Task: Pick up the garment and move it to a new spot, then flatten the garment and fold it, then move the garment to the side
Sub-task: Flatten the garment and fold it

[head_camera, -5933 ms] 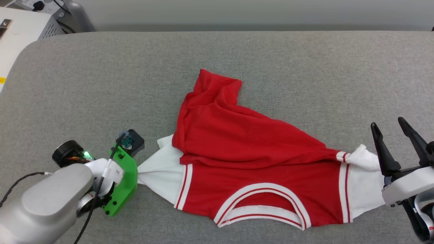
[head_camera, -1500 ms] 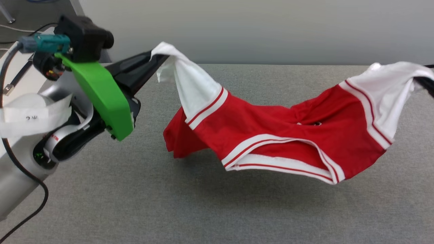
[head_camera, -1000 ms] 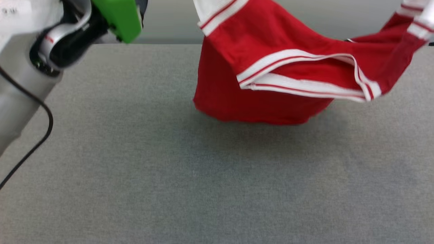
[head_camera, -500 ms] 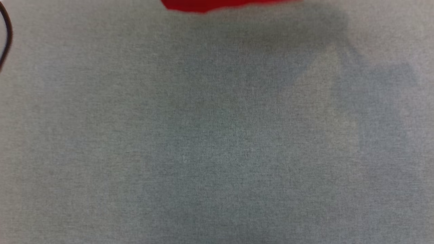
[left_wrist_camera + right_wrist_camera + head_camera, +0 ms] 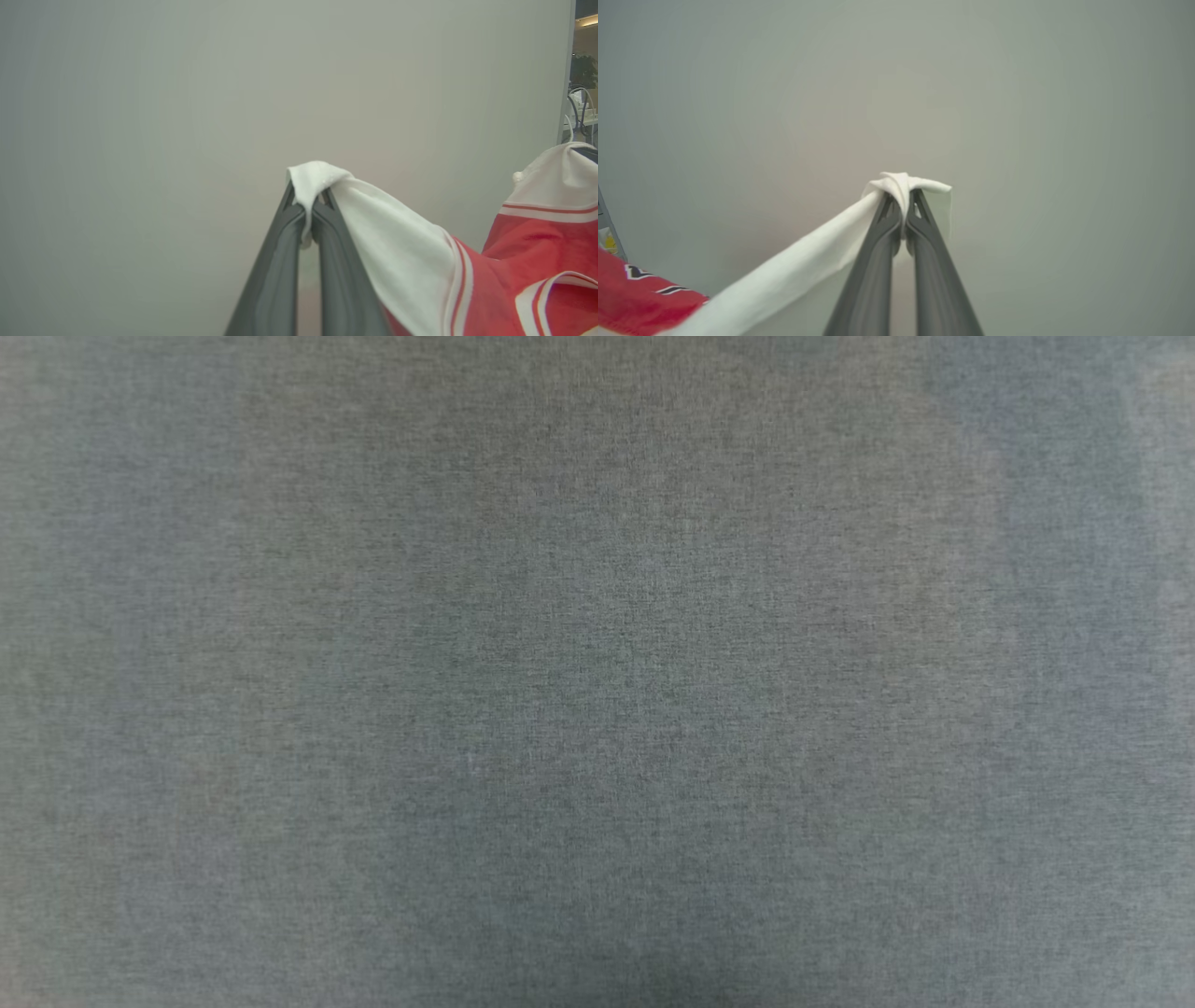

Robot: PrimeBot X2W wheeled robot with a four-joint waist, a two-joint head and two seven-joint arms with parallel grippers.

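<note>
The garment point(image 5: 514, 270) is a red T-shirt with white sleeves and striped trim, held up in the air between my two arms. My left gripper point(image 5: 308, 200) is shut on the tip of one white sleeve, which drapes down to the right in the left wrist view. In the right wrist view my right gripper point(image 5: 903, 198) is shut on the bunched end of the other white sleeve, and the garment point(image 5: 640, 294) trails down to the lower left, its red body showing lettering. The far sleeve point(image 5: 556, 182) appears at the right edge of the left wrist view.
The head view looks straight down at the grey fabric table top point(image 5: 597, 672), with soft shadows across it. Both wrist views face a plain pale wall point(image 5: 163, 116). A doorway with furniture point(image 5: 584, 102) shows at the far right of the left wrist view.
Both grippers took the sleeves and lifted the garment off the table. The head camera has tilted down, so the red cloth slid out of the top of its view.
</note>
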